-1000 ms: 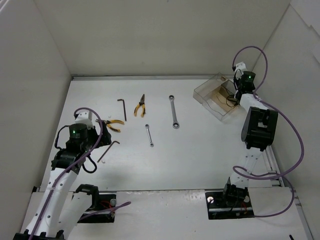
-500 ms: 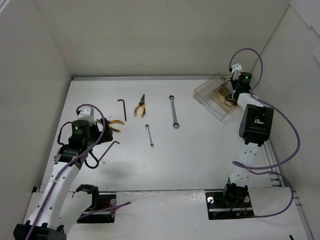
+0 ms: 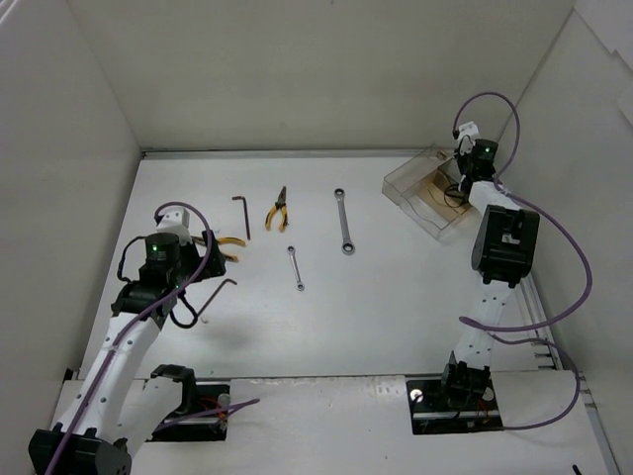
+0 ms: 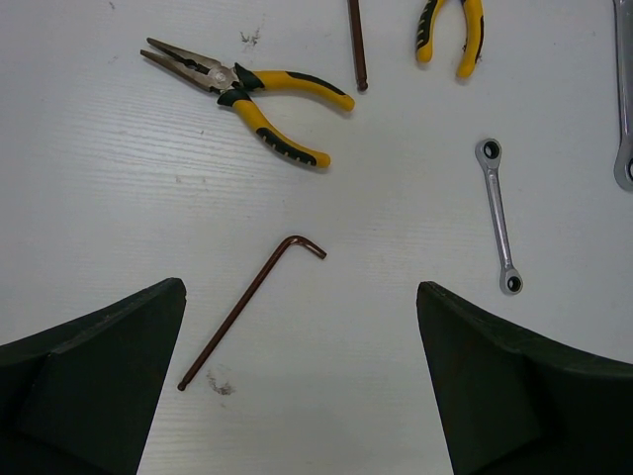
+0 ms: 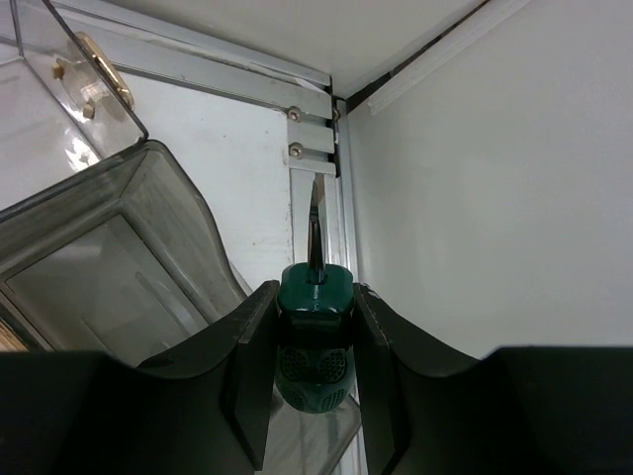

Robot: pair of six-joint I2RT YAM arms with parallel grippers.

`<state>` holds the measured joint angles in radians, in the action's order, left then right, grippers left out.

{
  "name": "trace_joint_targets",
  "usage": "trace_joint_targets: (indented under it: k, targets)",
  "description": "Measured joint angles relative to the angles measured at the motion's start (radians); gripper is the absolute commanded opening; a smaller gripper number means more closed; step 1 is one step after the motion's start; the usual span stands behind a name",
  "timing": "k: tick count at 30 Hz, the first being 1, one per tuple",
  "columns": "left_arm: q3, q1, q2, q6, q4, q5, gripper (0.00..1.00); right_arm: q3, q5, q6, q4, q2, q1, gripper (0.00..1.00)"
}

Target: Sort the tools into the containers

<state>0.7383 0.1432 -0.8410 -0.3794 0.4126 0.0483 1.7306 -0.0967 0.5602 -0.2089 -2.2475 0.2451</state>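
Pinching green screwdriver [image 5: 315,341] in right gripper [image 5: 315,297], handle half-hidden, left gripper [image 4: 300,292] spread.

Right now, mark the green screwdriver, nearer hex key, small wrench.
green screwdriver [image 5: 315,307]: right wrist view, handle.
nearer hex key [image 4: 237,312]: left wrist view, long shaft.
small wrench [image 4: 498,218]: left wrist view, shank.

This is a robotics lab test cell. Plain white panels [image 3: 326,69] box in a white surface [image 3: 396,307] on its left, far and right sides. A left arm [image 3: 119,346] and a right arm [image 3: 506,247], trailing purple cables [image 3: 492,95], are bolted at the near edge. Yellow-handled pliers [image 3: 276,211] and a silver wrench [image 3: 344,223] lie spaced apart on the surface.
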Motion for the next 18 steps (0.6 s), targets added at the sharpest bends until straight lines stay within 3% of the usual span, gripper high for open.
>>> trace_joint_targets:
  k: [18]
  targets:
    - [0.0, 0.007, 0.042, -0.006, 0.005, 0.0, 1.0, 0.006, 0.028, -0.024, 0.032, -0.06, -0.036, 0.44]
